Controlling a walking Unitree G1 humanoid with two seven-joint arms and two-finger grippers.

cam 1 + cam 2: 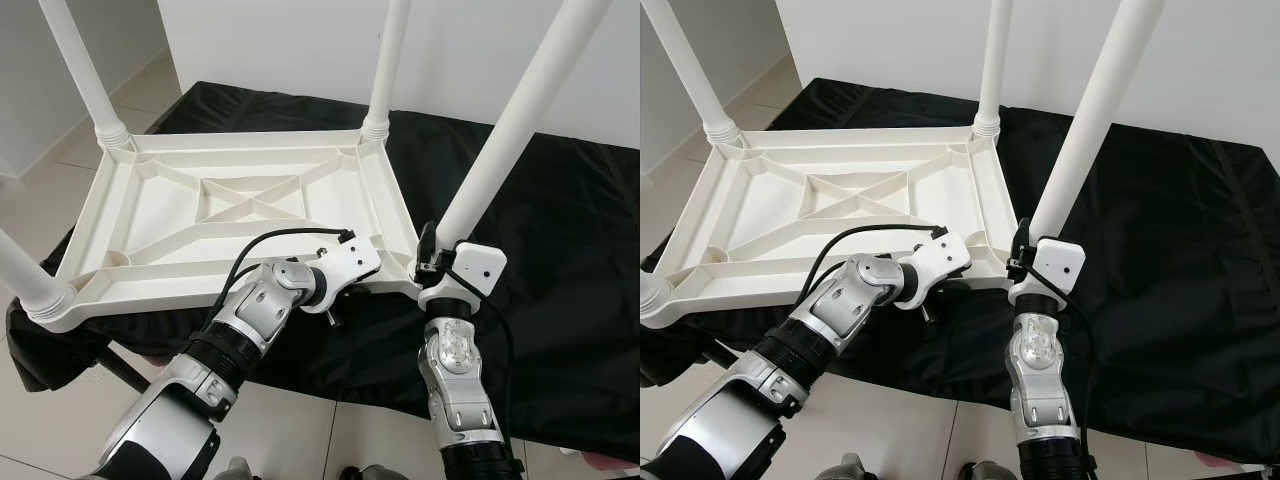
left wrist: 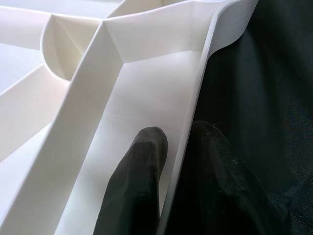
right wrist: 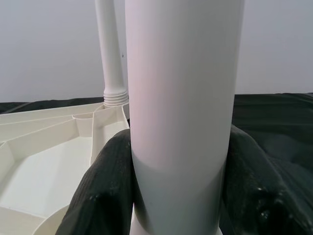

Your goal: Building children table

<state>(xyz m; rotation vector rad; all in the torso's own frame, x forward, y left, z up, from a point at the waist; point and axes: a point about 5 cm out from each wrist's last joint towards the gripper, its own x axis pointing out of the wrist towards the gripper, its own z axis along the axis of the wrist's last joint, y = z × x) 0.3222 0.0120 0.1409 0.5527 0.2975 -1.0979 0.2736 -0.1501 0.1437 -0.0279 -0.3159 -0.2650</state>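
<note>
A white plastic children's table lies upside down on a black cloth, its ribbed underside facing up. Its near right leg rises at a slant from the near right corner. My right gripper is shut around the base of this leg, one black finger on each side. My left gripper is shut on the table's near rim, just left of that corner. One finger lies inside the rim and the other outside on the cloth.
Three more white legs stand in their corners: far left, far right, near left. The black cloth covers the low surface, with open room on the right. Pale floor tiles lie at the left, a white wall behind.
</note>
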